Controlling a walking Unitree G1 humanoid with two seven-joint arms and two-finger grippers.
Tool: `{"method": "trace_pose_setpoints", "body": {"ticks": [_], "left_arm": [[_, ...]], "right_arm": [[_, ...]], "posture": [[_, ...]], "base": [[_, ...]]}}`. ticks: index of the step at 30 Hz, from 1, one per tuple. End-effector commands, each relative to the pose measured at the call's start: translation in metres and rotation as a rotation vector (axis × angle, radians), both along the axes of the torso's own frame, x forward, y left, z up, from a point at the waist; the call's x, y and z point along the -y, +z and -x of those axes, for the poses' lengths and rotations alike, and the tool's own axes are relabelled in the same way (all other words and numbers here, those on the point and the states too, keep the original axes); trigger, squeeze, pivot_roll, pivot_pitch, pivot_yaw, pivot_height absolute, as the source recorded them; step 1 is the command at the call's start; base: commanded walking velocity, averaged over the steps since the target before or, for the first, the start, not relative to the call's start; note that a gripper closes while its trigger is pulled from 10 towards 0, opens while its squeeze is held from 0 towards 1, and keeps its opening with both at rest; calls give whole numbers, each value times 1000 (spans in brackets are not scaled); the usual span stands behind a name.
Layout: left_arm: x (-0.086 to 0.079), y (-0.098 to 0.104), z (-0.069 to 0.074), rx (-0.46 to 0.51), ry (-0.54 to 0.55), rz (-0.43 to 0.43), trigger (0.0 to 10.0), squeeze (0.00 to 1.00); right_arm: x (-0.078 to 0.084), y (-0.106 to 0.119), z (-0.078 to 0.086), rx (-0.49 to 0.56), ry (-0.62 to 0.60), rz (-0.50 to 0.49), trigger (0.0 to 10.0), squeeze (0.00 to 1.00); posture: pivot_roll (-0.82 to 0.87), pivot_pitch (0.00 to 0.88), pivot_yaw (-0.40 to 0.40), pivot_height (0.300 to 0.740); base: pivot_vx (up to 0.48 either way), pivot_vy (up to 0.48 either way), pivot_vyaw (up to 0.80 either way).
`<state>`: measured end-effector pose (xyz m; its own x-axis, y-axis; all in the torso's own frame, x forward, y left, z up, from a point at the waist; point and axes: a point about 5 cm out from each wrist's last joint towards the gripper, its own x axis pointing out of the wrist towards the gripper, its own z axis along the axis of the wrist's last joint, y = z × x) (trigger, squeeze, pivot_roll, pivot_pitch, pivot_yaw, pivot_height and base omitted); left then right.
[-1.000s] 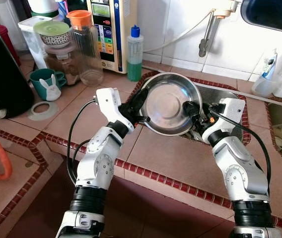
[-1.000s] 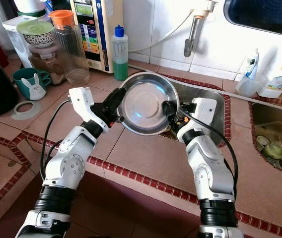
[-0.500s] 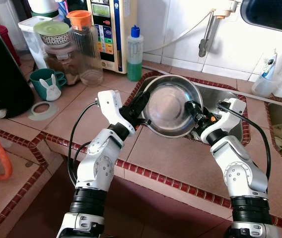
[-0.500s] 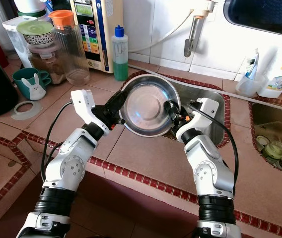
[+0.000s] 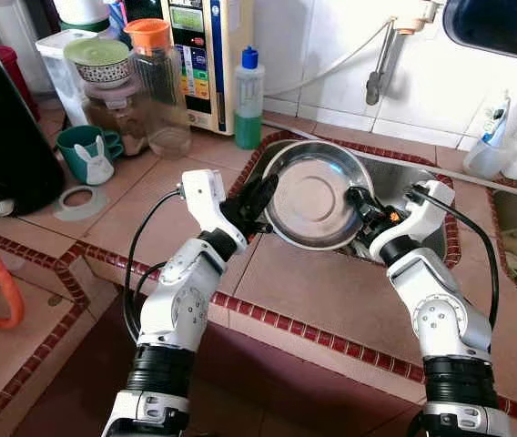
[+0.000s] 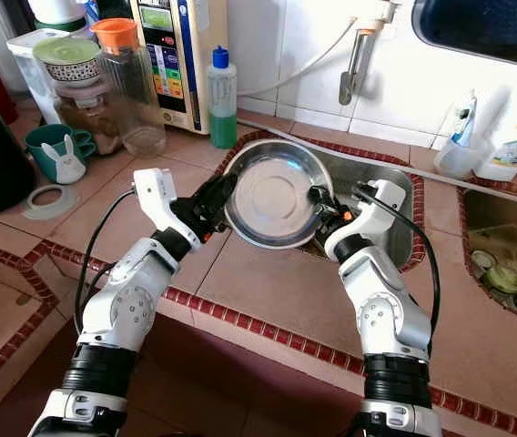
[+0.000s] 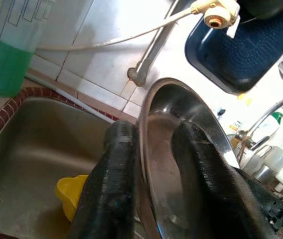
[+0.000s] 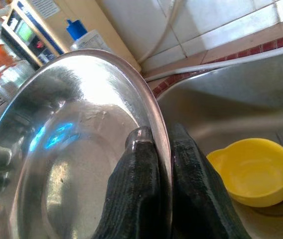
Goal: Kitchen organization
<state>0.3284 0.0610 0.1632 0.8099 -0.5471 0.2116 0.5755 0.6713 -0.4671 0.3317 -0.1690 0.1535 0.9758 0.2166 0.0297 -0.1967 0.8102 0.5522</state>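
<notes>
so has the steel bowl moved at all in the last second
Yes, slightly. The steel bowl, pinched by the right gripper with the left gripper open around the opposite rim, has shifted a touch nearer the robot, still over the sink, judged against its red tile border.

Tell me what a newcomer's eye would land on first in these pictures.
First, the shiny steel bowl, tilted on edge over the sink and pinched at the right rim by the right gripper, with the left gripper open around the opposite rim. Next, the yellow bowl lying in the sink beneath it. Then the crowded counter corner at the back left, where an orange-lidded jar and a green soap bottle stand.
</notes>
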Motion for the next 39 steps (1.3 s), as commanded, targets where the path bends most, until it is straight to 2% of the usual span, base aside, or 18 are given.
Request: {"method": "trace_pose_setpoints", "body": {"ticks": [1,10,17,23,30,35,37,39], "left_arm": [[5,2,2,18,-26,-15,10000,1000],[3,-2,6,-1,-46,-39,10000,1000],[-2,-15,20,-11,-66,-94,10000,1000],[-2,-18,28,-2,-90,-133,10000,1000],[1,-18,36,1,-111,-207,10000,1000],[2,-18,41,32,-144,-243,10000,1000],[2,-18,44,39,-151,-257,10000,1000],[4,-20,48,46,-165,-288,10000,1000]], "right_arm": [[8,4,-3,-3,-43,-3,0,0],[15,5,-7,-4,-120,12,0,0],[29,1,-18,-21,-253,146,0,0],[36,-7,-25,-42,-329,222,0,0],[47,-19,-34,-95,-422,385,0,0],[54,-24,-36,-120,-454,399,0,0],[56,-25,-37,-132,-467,441,0,0],[57,-30,-39,-161,-488,483,1333,0]], "posture": [[92,0,9,740],[100,0,10,740],[115,0,10,740],[135,0,9,740],[163,0,8,740],[173,0,7,740],[177,0,11,740],[180,0,14,740]], "base": [[0,0,0],[0,0,0],[0,0,0],[0,0,0],[0,0,0],[0,0,0],[0,0,0],[0,0,0]]}}
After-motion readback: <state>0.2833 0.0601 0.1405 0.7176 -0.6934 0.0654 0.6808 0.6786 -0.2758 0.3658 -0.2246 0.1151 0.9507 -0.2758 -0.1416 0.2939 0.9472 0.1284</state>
